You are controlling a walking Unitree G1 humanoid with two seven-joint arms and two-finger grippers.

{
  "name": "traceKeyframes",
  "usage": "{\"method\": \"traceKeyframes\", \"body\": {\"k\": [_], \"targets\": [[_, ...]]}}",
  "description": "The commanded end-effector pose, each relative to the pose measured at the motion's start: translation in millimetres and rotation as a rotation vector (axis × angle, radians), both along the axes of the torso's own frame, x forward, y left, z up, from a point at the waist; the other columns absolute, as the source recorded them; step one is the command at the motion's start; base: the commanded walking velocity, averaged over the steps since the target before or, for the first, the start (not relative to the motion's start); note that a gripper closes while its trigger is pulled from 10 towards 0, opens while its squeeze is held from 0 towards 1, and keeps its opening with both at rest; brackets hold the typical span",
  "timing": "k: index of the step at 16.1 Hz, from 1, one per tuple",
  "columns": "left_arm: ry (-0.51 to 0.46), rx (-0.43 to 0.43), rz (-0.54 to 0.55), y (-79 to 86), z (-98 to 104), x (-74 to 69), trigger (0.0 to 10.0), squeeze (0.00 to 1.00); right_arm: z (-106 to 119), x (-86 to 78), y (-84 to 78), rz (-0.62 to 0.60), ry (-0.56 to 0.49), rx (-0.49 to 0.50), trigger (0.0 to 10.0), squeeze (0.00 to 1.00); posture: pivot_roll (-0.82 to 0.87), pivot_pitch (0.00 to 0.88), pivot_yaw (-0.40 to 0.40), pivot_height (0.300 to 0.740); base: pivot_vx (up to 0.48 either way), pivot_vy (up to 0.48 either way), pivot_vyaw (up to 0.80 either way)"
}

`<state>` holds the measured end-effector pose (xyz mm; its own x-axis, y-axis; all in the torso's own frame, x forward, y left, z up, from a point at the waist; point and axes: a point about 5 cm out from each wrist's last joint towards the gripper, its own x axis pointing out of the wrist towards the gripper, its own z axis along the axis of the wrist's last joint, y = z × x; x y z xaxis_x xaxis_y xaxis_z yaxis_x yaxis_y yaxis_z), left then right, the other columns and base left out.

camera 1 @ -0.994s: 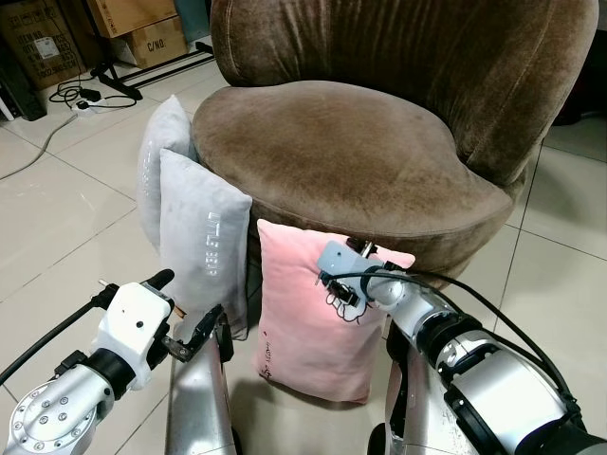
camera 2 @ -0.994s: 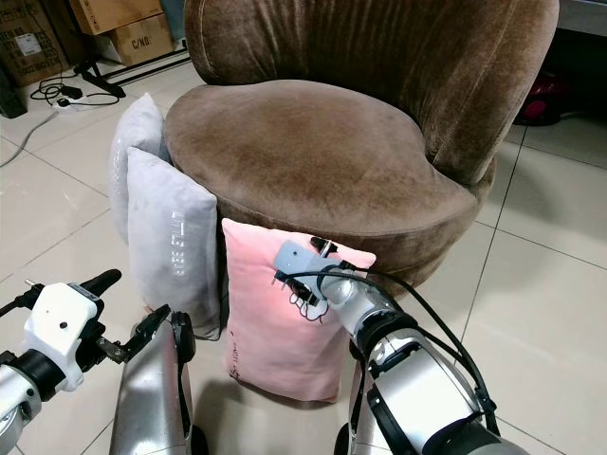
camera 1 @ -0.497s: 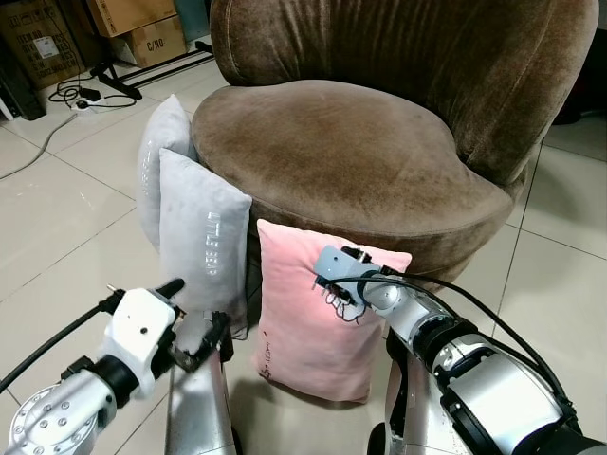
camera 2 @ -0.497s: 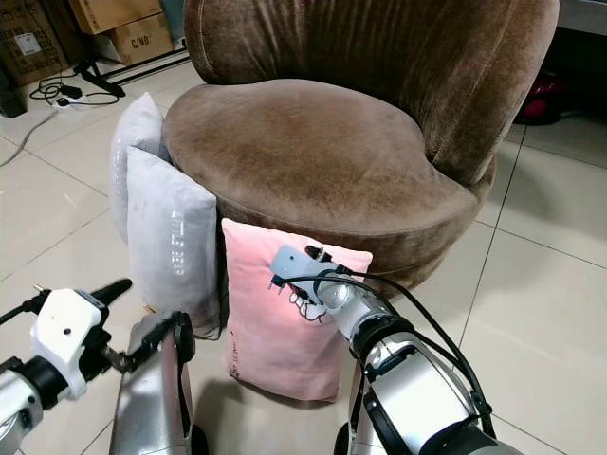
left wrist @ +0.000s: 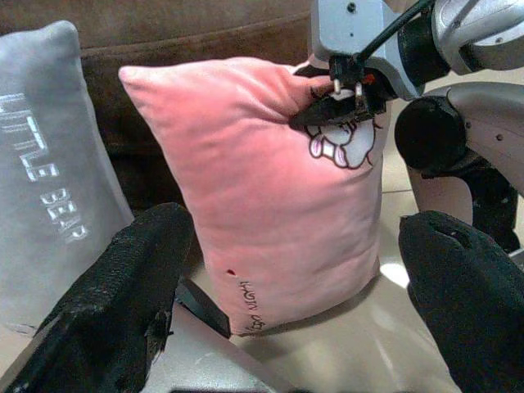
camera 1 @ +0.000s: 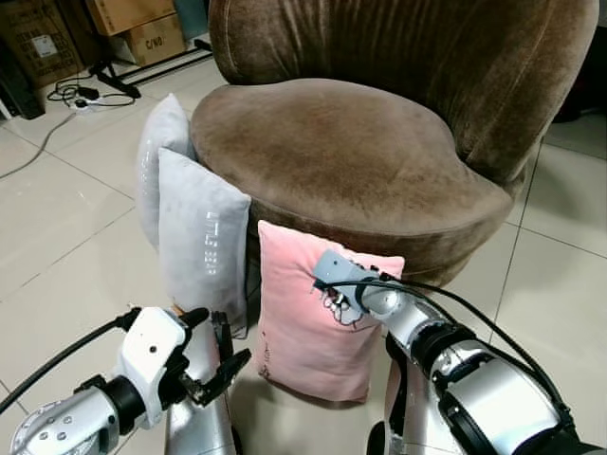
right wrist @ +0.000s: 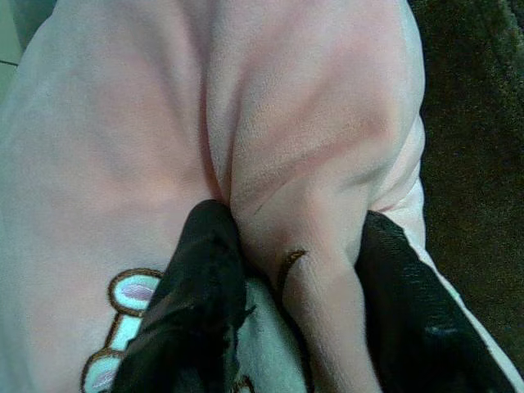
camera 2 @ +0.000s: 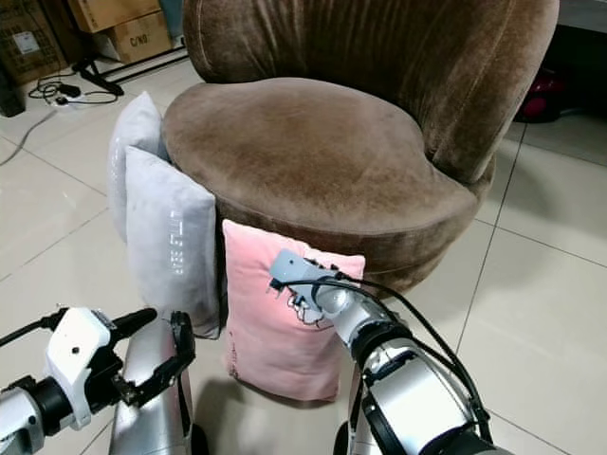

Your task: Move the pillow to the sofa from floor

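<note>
Silver arms fill the near edge of the head views. Low on the robot's left, the left end effector hangs above the tiled floor, its two black fingers spread wide apart and holding nothing; between them, in its wrist view, the pink pillow stands just ahead. On the right, the right end effector presses into the upper front of that pillow, beside the small cartoon print, its fingers pinched on a fold of pink fabric. The pink pillow stands upright on the floor, leaning against the base of the brown sofa. Just to its left two grey pillows lean on the same base, one behind the other. Farther off, cardboard boxes and cables lie on the floor.
</note>
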<state>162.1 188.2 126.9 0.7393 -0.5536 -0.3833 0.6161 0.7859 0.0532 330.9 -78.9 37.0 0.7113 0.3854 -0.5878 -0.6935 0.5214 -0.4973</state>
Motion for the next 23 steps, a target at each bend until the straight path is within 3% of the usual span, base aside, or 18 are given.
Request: {"method": "traceKeyframes", "body": {"k": [1,11,17,19,20,22,23], "targets": [[-0.005,0.005,-0.015,-1.8,2.8,2.6,10.0,0.49,-4.2,-3.4,-0.3,0.005,0.026,0.003,0.0,0.00,-0.04,0.000,0.030,0.357,0.000,0.000,0.00],[-0.026,0.035,-0.017,-0.8,1.6,11.9,10.0,0.49,-0.6,-0.4,-1.6,-0.001,0.025,0.020,0.0,0.00,-0.05,0.000,0.038,0.357,0.000,0.000,0.00],[-0.111,0.060,0.022,4.3,2.8,45.1,10.0,0.48,11.7,10.8,-12.9,-0.078,0.007,0.087,0.0,0.00,-0.06,0.000,0.058,0.357,0.000,0.000,0.00],[-0.152,0.053,0.096,9.0,1.3,55.8,10.0,0.49,19.2,14.6,-14.3,-0.146,-0.031,0.221,0.0,0.00,-0.08,0.000,0.064,0.357,0.000,0.000,0.00],[-0.205,0.018,0.180,5.8,5.4,68.3,10.0,0.48,31.3,17.6,-17.7,-0.211,-0.094,0.430,0.0,0.00,-0.09,0.000,0.068,0.357,0.000,0.000,0.00],[-0.230,-0.015,0.203,0.8,6.8,75.5,10.0,0.48,39.5,12.5,-23.0,-0.201,-0.138,0.575,0.0,0.00,-0.11,0.000,0.069,0.357,0.000,0.000,0.00],[-0.235,-0.018,0.207,-0.2,6.4,76.8,10.0,0.48,41.7,10.8,-25.1,-0.199,-0.151,0.601,0.0,0.00,-0.11,0.000,0.069,0.357,0.000,0.000,0.00]]}}
